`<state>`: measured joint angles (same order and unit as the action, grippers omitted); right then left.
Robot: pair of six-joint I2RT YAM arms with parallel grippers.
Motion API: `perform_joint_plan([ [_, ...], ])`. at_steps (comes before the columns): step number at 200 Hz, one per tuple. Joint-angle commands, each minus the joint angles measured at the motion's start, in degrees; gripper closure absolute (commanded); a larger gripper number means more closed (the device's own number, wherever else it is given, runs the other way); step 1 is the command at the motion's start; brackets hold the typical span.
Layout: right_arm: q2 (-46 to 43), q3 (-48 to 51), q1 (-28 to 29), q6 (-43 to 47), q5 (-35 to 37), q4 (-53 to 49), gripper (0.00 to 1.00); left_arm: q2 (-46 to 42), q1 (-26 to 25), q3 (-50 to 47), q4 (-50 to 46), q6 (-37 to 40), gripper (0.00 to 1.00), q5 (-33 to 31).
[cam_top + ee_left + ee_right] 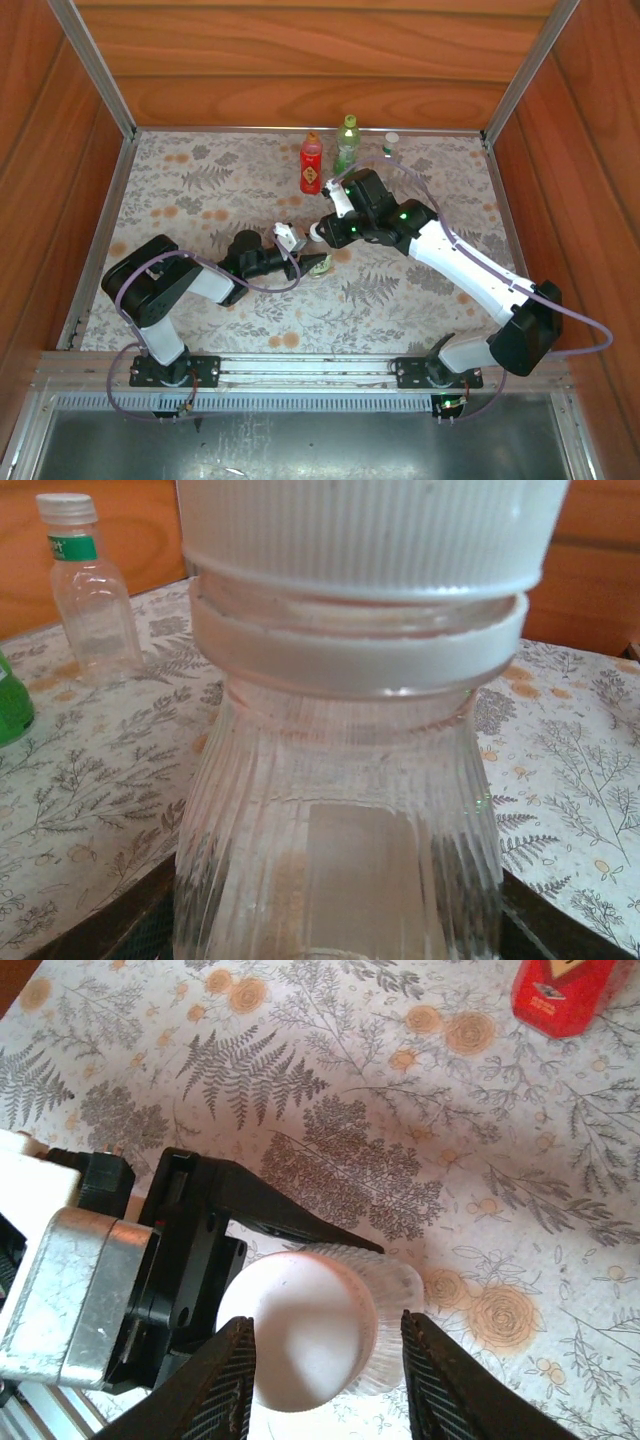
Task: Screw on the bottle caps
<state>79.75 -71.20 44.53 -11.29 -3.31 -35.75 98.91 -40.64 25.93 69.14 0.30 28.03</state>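
Note:
A ribbed clear bottle (336, 810) stands in the middle of the table with my left gripper (312, 262) shut on its lower body. A white cap (305, 1335) sits on its neck (360, 655). From above, my right gripper (325, 1325) has a finger on each side of that cap (316, 233), tips against its rim. At the back stand a red bottle (311, 163) with a red cap, a green bottle (347, 143) with a yellow-green cap, and a clear bottle with a green label (90, 590) and a white cap.
The floral table cover (200, 200) lies inside wooden walls with an aluminium frame (100, 90). The right arm (470, 265) reaches diagonally over the right half. The three back bottles stand close together behind the grippers.

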Motion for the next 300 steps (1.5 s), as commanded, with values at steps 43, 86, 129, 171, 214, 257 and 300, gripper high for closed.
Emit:
perform_joint_plan([
  [43, 5.03, -1.27, -0.15, -2.30, 3.16, -11.26, 0.63, -0.04, 0.69, 0.17, -3.93, -0.39, 0.43, 0.97],
  [86, 4.94, -3.32, -2.19, -2.95, 0.29, -10.37, 0.65, -0.05, 0.70, -0.16, -3.93, -0.03, 0.43, 1.46],
  [129, 3.79, -2.10, -2.44, -1.72, -5.24, -10.96, 0.83, -0.09, 0.83, -0.23, -3.93, 0.06, 0.44, 0.93],
  [171, 1.40, -0.97, -2.46, -0.93, -12.46, -12.15, 0.84, 0.22, 0.78, 0.17, -3.93, -0.45, 0.44, 1.27],
  [214, -1.80, -1.94, -2.52, -0.13, -14.14, -12.76, 0.82, 0.33, 0.91, 0.31, -3.93, -0.33, 0.44, 2.02],
  [257, -4.57, -1.99, -2.70, 10.45, -6.44, -11.56, 0.49, -0.36, 0.95, -0.96, -3.93, 2.87, 0.44, 5.47],
  [300, -5.63, -0.39, -2.70, 37.22, -10.32, -11.64, 0.29, -3.67, 1.46, -3.11, -7.06, 8.05, 0.44, 13.16],
])
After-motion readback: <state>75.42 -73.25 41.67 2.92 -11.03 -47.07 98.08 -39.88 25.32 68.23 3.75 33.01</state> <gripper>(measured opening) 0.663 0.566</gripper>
